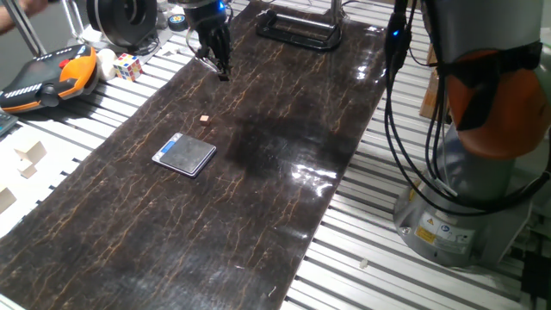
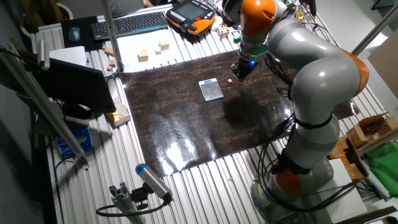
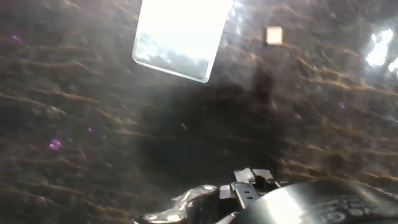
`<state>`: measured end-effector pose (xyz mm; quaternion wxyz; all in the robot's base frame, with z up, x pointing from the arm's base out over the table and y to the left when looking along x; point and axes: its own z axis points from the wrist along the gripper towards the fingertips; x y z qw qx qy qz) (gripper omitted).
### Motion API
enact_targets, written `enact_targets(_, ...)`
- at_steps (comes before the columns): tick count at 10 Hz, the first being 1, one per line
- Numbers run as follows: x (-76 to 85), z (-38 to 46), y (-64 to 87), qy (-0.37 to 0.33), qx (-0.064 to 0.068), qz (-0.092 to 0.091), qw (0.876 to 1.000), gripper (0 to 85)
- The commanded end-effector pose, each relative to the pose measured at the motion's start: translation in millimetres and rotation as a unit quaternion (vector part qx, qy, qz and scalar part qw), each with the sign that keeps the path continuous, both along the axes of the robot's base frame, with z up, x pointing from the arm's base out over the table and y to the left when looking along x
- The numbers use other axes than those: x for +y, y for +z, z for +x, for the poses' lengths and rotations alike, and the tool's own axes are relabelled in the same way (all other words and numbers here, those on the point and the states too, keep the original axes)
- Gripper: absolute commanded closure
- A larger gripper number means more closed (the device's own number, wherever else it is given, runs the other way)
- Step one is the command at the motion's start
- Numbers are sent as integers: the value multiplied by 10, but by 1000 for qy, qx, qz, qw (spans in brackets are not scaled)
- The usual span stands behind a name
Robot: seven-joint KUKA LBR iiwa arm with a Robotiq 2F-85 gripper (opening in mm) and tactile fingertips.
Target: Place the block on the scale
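Observation:
The block [image 1: 205, 119] is a tiny tan cube lying on the dark mat, just beyond the scale [image 1: 184, 154], a small flat square with a silver rim. Both also show in the other fixed view, block [image 2: 229, 80] and scale [image 2: 211, 90], and in the hand view, block [image 3: 273, 35] and glare-washed scale [image 3: 177, 37]. My gripper [image 1: 224, 72] hangs above the mat behind the block, apart from it. Its fingers look closed together and hold nothing. In the other fixed view the gripper [image 2: 238, 76] is just right of the block.
An orange-and-black controller [image 1: 47, 76] and a Rubik's cube [image 1: 128, 66] lie at the mat's far left. Pale wooden blocks [image 1: 30, 158] sit on the slatted table at left. A black frame [image 1: 297, 30] stands at the mat's far end. The arm's base [image 1: 469, 189] is at right.

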<state>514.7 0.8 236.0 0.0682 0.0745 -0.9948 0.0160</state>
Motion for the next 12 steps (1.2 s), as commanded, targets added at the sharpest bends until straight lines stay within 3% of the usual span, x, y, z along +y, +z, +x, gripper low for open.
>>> enact_targets(1,-3,-1,-3,-8,-5,-8,1000,830)
enact_targets(2,-3,-1,-3,-11,-14,-17,1000,830)
enact_targets(3,-3,-1,-3,-15,-13,-21,1000,747)
enact_targets(4,6,81,-59,-19,-10,-18,1000,670)
enact_targets(5,11,229,-188,-21,-10,-19,1000,550)
enact_targets(6,28,344,-316,-25,-12,-17,999,487)
enact_targets(8,47,582,-602,-22,-24,-20,999,420)
enact_targets(12,17,896,-1040,-13,-43,-11,999,377)
